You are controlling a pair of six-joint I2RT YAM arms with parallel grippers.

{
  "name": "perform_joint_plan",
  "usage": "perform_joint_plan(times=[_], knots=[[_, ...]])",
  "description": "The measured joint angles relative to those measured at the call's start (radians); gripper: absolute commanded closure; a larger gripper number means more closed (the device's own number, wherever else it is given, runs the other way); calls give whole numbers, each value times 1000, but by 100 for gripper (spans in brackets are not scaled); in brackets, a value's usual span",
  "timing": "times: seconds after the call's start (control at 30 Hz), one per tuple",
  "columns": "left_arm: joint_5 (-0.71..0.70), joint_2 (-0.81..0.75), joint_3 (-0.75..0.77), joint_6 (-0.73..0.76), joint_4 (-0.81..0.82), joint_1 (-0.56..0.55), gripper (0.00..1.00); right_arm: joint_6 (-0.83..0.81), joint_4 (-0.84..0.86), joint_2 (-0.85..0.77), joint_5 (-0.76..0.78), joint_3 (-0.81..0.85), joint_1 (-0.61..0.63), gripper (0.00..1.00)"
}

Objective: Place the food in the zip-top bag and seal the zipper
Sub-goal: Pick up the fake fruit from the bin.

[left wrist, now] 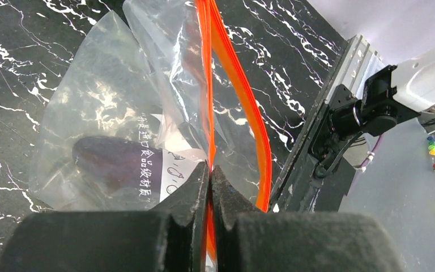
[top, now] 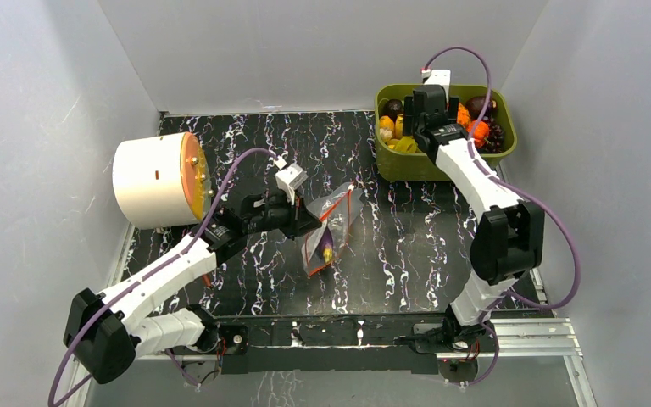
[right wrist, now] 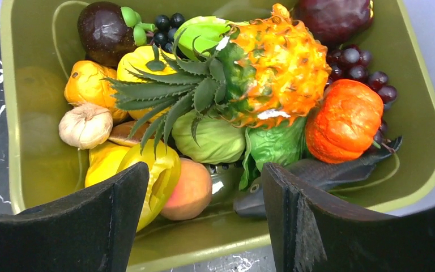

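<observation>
The filling step is in hand, with sealing yet to come. The left end effector (left wrist: 210, 170) is clenched on the mouth edge of the clear bag (top: 332, 222), pinching it at the orange zipper (left wrist: 243, 96). It holds the bag up near the middle of the worktop (top: 407, 254), with the mouth parted. One dark purple piece (left wrist: 110, 164) already lies inside.

The right end effector (right wrist: 204, 170) hangs released, jaws wide apart, just above the green bin (right wrist: 34, 153) at the far right corner. Most of the food (right wrist: 283, 62) is heaped there: a pineapple, an orange pumpkin (right wrist: 345, 119), grapes (right wrist: 362, 71) and a yellow pepper (right wrist: 147, 175) right under the jaws.

The next move probably calls for lowering onto one small piece, closing on it and carrying it leftward to the bag's mouth. That opening looks narrow, so the drop will need care.

The worktop is black marble-patterned with white veins, closed in by plain white walls. A white drum (top: 154, 180) with an orange face lies by the left edge.
</observation>
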Motion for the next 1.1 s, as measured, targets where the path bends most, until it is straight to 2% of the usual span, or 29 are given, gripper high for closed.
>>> perform_joint_plan(times=[0.3,0.4,0.6,0.9,1.1], knots=[[4,-40,12,35,-45,0,100,-64,-6,153,61,129,-10,30],[4,-48,12,38,-46,0,100,-62,-16,181,105,164,-21,34],[3,-53,12,38,-45,0,100,-55,-31,177,143,178,-78,37],[3,-53,11,32,-40,0,100,-13,-72,105,140,153,-172,23],[3,-56,7,26,-40,0,100,27,-78,67,94,104,-237,29]])
